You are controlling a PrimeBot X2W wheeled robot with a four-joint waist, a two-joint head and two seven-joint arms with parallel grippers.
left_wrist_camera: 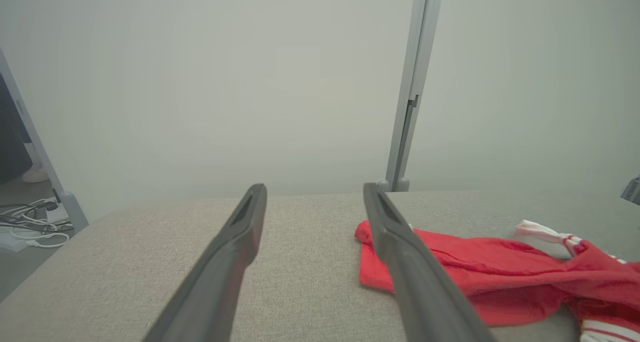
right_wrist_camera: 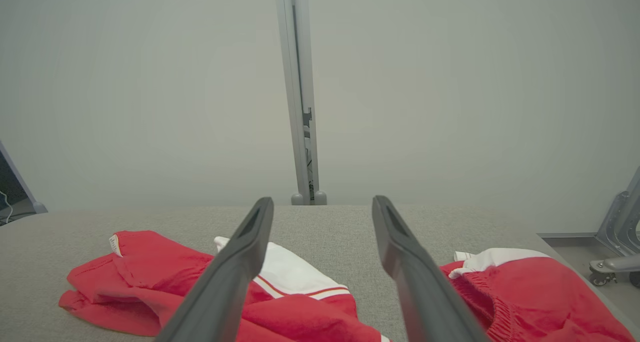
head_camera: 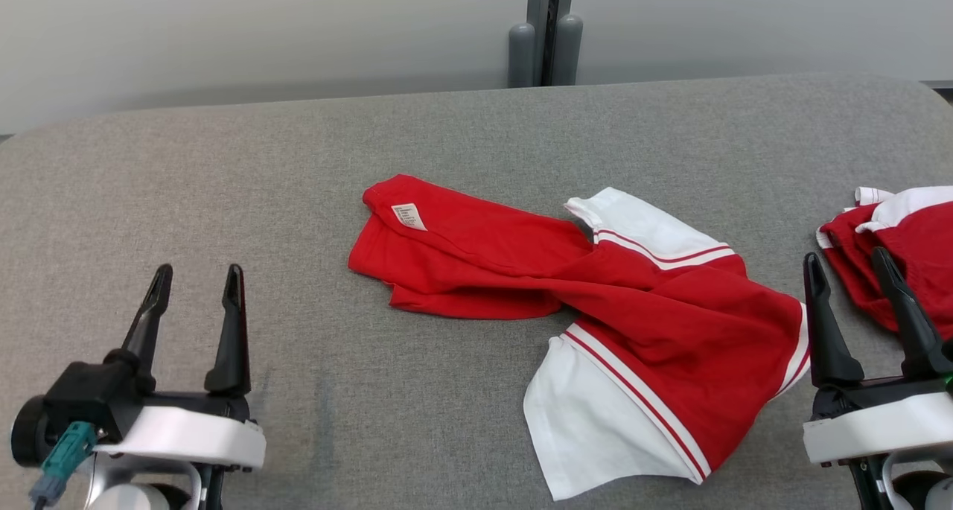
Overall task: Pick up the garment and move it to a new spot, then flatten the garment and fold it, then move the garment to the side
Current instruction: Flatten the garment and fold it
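Twisted red-and-white garment, long axis slanting toward the nearer right gripper — it and the left gripper both spread, empty.

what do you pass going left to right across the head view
left claw → garment → right claw

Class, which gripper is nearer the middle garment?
Right. The right gripper sits just beside the right edge of the middle garment; the left gripper is well off to its left, with bare table between.
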